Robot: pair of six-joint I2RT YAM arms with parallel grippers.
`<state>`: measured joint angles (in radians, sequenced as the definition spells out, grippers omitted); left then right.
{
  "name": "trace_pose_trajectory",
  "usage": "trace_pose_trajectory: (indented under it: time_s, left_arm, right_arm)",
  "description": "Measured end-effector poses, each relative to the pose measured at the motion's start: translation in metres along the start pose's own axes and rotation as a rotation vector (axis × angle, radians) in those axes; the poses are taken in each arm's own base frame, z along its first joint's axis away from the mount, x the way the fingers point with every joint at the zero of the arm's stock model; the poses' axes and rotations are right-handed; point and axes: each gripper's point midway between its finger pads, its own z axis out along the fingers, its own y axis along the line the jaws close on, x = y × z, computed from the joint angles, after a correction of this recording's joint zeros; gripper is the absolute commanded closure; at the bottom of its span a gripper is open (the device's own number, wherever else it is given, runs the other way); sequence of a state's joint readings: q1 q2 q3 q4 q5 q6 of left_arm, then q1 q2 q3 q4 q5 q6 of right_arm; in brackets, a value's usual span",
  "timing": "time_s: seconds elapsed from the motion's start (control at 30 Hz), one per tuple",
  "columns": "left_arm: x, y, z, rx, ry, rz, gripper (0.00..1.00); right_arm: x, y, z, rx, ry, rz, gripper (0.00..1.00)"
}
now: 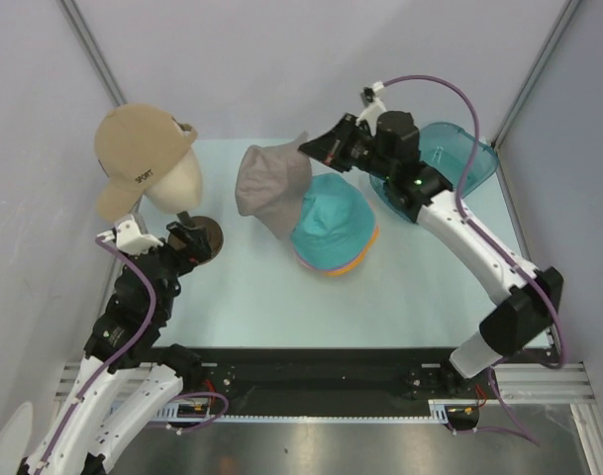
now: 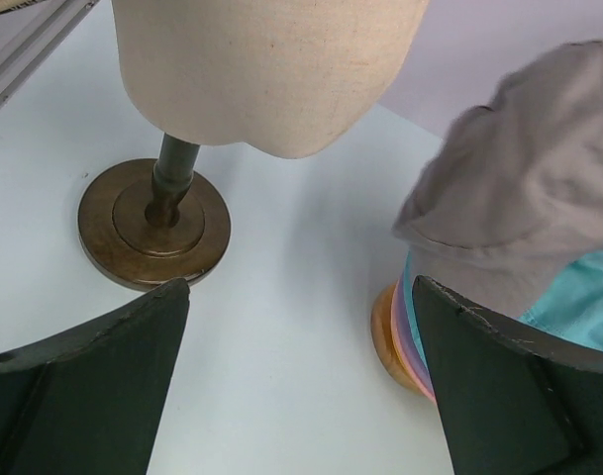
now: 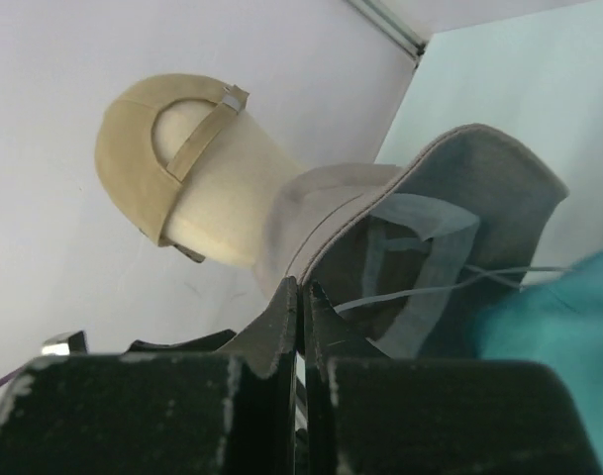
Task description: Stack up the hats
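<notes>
Top external, right gripper (image 1: 314, 148): we log it clenched on the brim edge of the grey-taupe hat (image 1: 269, 183).
Left gripper (image 2: 299, 295): released, near mannequin base (image 2: 152, 226).

left pincer (image 2: 301, 287) spread, right pincer (image 3: 303, 297) clamped

Soft, even light falls from above, so the pale worktop (image 1: 251, 297) reads bright with no harsh glare. The overhead view is soft in places. Shadows are faint: a diffuse one lies beneath the mannequin head (image 2: 271, 69), and its brown base (image 2: 152, 223) carries a dull sheen. Seen from its wrist, my left claw (image 2: 301, 287) is dark and slightly soft at the lower corners. My right claw (image 3: 303, 292) is a near-black, blurred mass close to the lens. The inside of the grey-taupe hat (image 3: 459, 218) it pinches sits in shade.
</notes>
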<state>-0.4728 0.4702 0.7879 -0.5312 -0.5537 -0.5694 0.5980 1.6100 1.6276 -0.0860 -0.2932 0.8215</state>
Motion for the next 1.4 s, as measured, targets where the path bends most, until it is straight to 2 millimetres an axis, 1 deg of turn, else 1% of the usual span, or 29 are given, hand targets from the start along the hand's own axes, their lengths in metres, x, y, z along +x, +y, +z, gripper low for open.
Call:
trace_pose_trajectory:
  time_s: [0.07, 0.13, 0.23, 0.27, 0.33, 0.43, 0.6, 0.73, 0.87, 1.0, 1.1, 1.17, 1.23, 1.3, 1.4]
  left_arm:
    - [0.002, 0.001, 0.001, -0.003, 0.003, -0.003, 0.0]
    - [0.003, 0.001, 0.001, -0.004, 0.006, -0.003, 0.0]
    - [0.004, -0.001, 0.003, -0.001, 0.01, -0.001, 0.0]
    - [0.005, -0.002, 0.004, 0.001, 0.013, 0.002, 0.0]
    - [0.006, -0.005, 0.007, 0.009, 0.018, 0.011, 0.0]
    - [0.01, -0.013, 0.014, 0.029, 0.038, 0.035, 0.0]
    - [0.022, -0.031, 0.026, 0.088, 0.088, 0.064, 0.0]
    - [0.032, -0.05, 0.036, 0.154, 0.125, 0.073, 0.0]
    - [0.041, -0.071, 0.049, 0.218, 0.169, 0.087, 0.0]
    - [0.049, -0.095, 0.062, 0.281, 0.218, 0.093, 0.0]
    - [0.047, -0.119, 0.067, 0.348, 0.226, 0.082, 0.0]
    - [0.041, -0.136, 0.07, 0.393, 0.22, 0.069, 0.0]
    - [0.033, -0.152, 0.073, 0.435, 0.206, 0.045, 0.0]
    - [0.027, -0.163, 0.075, 0.463, 0.195, 0.026, 0.0]
    - [0.019, -0.18, 0.079, 0.507, 0.18, -0.004, 0.0]
  right_arm:
    - [-0.008, 0.001, -0.021, 0.014, -0.02, 0.019, 1.0]
    - [-0.021, 0.009, -0.045, 0.016, -0.065, 0.025, 1.0]
    - [-0.035, 0.024, -0.067, 0.005, -0.111, 0.022, 1.0]
    - [-0.039, 0.027, -0.074, 0.003, -0.127, 0.022, 1.0]
    - [-0.042, 0.028, -0.083, 0.009, -0.139, 0.023, 1.0]
    - [-0.04, 0.014, -0.089, 0.055, -0.14, 0.04, 1.0]
    - [-0.026, -0.031, -0.092, 0.192, -0.117, 0.082, 1.0]
    - [-0.013, -0.064, -0.102, 0.301, -0.107, 0.109, 1.0]
    - [-0.013, -0.083, -0.117, 0.367, -0.123, 0.124, 1.0]
    - [-0.022, -0.091, -0.132, 0.413, -0.161, 0.132, 1.0]
    - [-0.024, -0.088, -0.141, 0.423, -0.178, 0.143, 1.0]
    - [-0.023, -0.083, -0.145, 0.419, -0.183, 0.153, 1.0]
    - [-0.021, -0.08, -0.145, 0.413, -0.18, 0.163, 1.0]
    - [-0.016, -0.075, -0.142, 0.407, -0.173, 0.173, 1.0]
    - [-0.004, -0.064, -0.137, 0.391, -0.156, 0.182, 1.0]
